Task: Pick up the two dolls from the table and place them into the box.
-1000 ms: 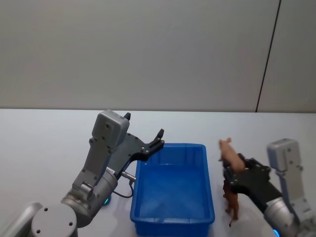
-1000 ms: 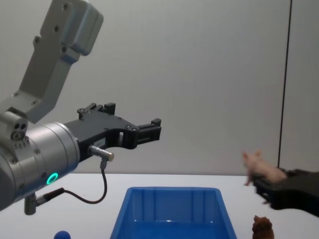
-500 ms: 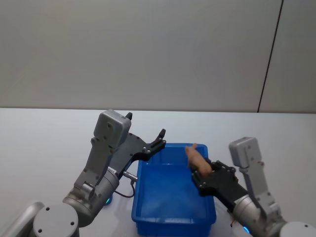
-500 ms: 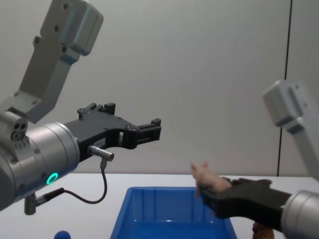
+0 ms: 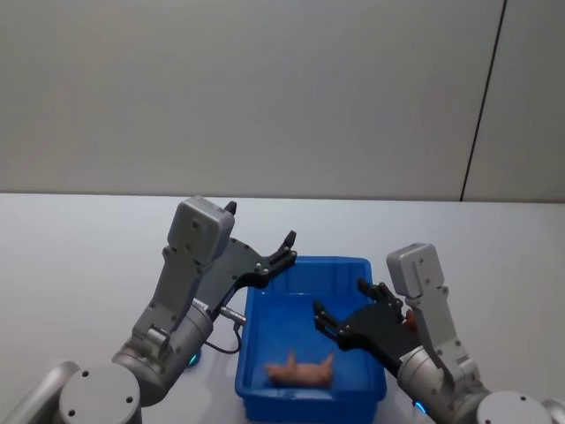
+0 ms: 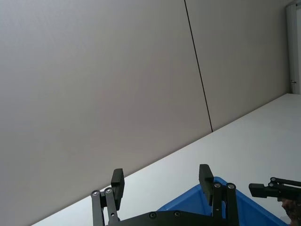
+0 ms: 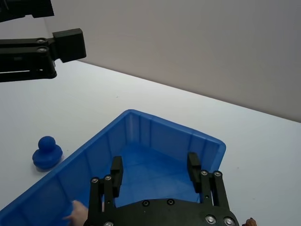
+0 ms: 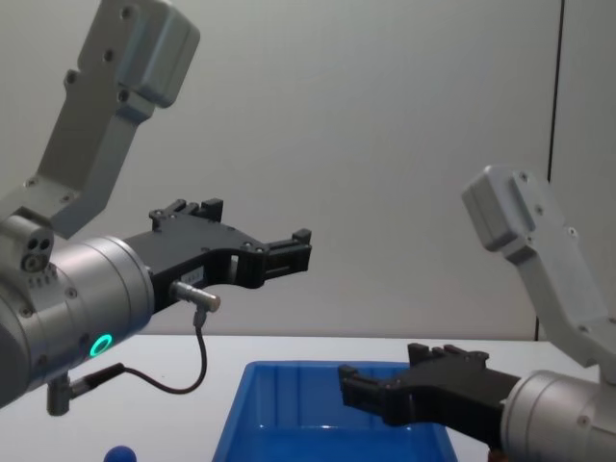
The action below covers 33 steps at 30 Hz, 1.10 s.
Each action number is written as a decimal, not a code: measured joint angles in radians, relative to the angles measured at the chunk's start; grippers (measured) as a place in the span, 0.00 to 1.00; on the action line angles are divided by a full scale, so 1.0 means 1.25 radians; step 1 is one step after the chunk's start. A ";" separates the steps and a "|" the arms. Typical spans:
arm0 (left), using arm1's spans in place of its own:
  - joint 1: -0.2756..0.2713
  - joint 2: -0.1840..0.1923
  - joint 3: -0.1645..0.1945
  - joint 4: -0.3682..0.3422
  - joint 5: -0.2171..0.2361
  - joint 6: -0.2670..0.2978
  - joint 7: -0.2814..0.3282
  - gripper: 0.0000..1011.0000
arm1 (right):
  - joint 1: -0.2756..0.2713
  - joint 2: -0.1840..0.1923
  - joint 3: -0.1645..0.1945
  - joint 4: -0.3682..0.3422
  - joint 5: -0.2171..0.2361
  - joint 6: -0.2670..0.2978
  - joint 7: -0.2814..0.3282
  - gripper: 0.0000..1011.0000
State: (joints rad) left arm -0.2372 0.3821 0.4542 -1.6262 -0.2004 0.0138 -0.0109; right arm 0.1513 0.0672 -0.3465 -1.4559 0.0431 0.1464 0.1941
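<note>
The pale pink doll [image 5: 300, 371] lies on its side on the floor of the blue box [image 5: 309, 262], near the front wall; a bit of it [image 7: 76, 213] shows in the right wrist view. My right gripper [image 5: 342, 300] hovers open and empty over the box's right half. The rounded blue doll [image 7: 47, 151] stands on the white table [image 5: 79, 256] left of the box. A sliver of the brown doll [image 6: 292, 207] shows behind the right gripper. My left gripper [image 5: 258, 226] hangs open and empty in the air above the box's back left corner.
The box [image 8: 289, 368] sits on the table between my two arms. A grey wall [image 5: 265, 88] rises behind the table's far edge. Bare white tabletop [image 7: 263, 141] stretches beyond and to the right of the box.
My right gripper carried the pink doll leftward from beside the box to above it, then opened. The doll has dropped onto the box floor. The left arm has not moved.
</note>
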 joint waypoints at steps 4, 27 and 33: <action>0.000 0.000 0.000 0.000 0.000 0.000 0.000 0.99 | -0.003 0.000 0.000 -0.005 -0.001 -0.002 -0.016 0.91; 0.000 0.000 0.000 0.000 0.000 0.000 0.000 0.99 | -0.073 0.039 0.025 -0.108 -0.007 0.057 -0.167 0.99; 0.000 0.000 0.000 0.000 0.000 0.000 0.000 0.99 | -0.087 0.047 0.032 -0.117 -0.008 0.091 -0.195 0.99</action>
State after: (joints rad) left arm -0.2372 0.3821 0.4542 -1.6262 -0.2004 0.0138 -0.0109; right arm 0.0428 0.1255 -0.3059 -1.6016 0.0330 0.2599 -0.0499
